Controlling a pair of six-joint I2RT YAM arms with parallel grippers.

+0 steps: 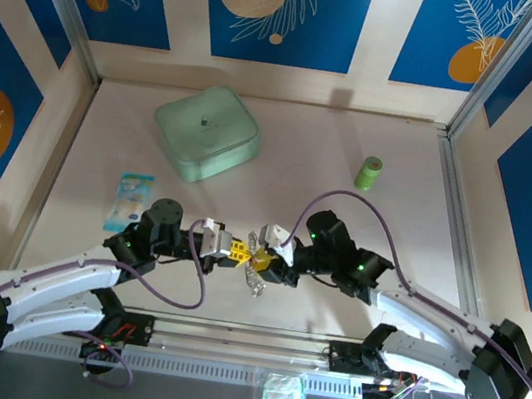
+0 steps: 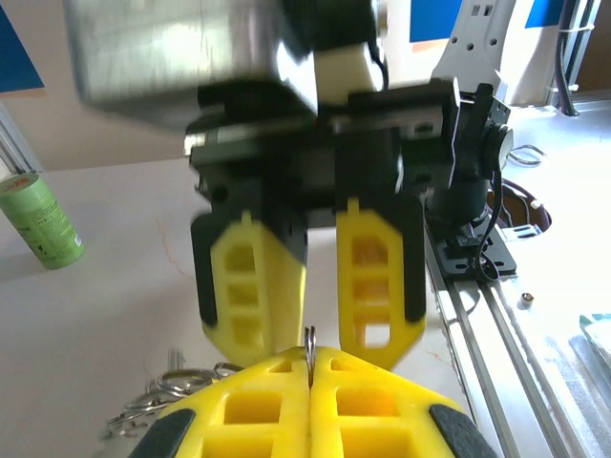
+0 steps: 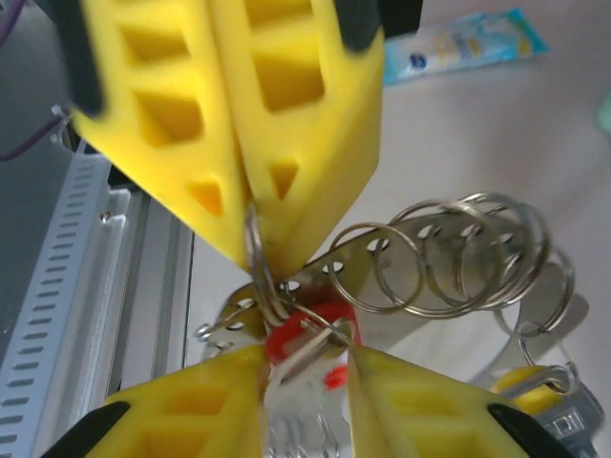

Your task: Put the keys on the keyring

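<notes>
My left gripper [image 1: 241,250] is shut on the edge of a thin silver split ring [image 2: 308,340], part of the keyring [image 1: 254,278], whose linked silver rings [image 3: 458,253] hang below and fan out over the table. My right gripper [image 1: 268,252] faces it tip to tip, with its fingers [image 2: 377,277] standing apart. In the right wrist view the red-headed key [image 3: 315,322] sits against the pinched ring [image 3: 254,239], just past my right gripper [image 3: 305,372], with a silver part lying in the gap. Whether the fingers touch it is unclear. A yellow-headed key [image 3: 523,379] lies lower right.
A pale green square box [image 1: 206,132] stands at the back, a small green roll [image 1: 369,172] to the right, and a blue packet [image 1: 133,197] to the left. An aluminium rail [image 1: 253,344] runs along the near edge, with a clear bag [image 1: 281,389] below it.
</notes>
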